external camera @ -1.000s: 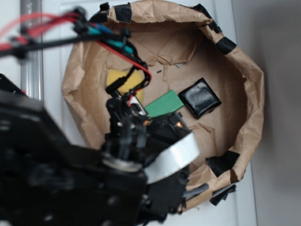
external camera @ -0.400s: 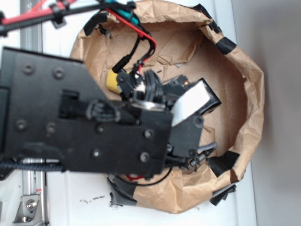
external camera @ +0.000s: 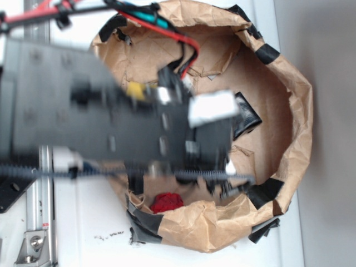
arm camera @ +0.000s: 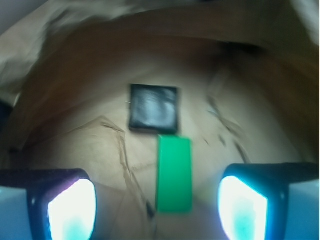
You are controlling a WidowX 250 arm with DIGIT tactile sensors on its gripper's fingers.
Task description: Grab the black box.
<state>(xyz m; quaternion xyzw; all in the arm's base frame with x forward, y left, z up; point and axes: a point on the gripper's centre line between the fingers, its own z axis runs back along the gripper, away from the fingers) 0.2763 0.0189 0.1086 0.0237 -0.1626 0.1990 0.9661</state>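
The black box (arm camera: 154, 108) is a small glossy square lying flat on the brown paper, up the middle of the wrist view. In the exterior view only its right edge (external camera: 247, 118) shows past the arm. My gripper (arm camera: 157, 207) is open, its two glowing fingertips (arm camera: 72, 207) wide apart at the bottom of the wrist view, and it holds nothing. The box lies ahead of the fingers and apart from them. Between the fingertips and the box lies a flat green block (arm camera: 174, 174).
A crumpled brown paper wall (external camera: 297, 111) with black tape patches (external camera: 267, 53) rings the objects. A bit of yellow sponge (external camera: 135, 90) shows beside the arm, and a red object (external camera: 167, 202) lies near the front wall. The blurred arm (external camera: 100, 128) covers the left half.
The arm has swung up and to the right over the paper ring, covering the green block and most of the black box. A red object now shows near the front wall.
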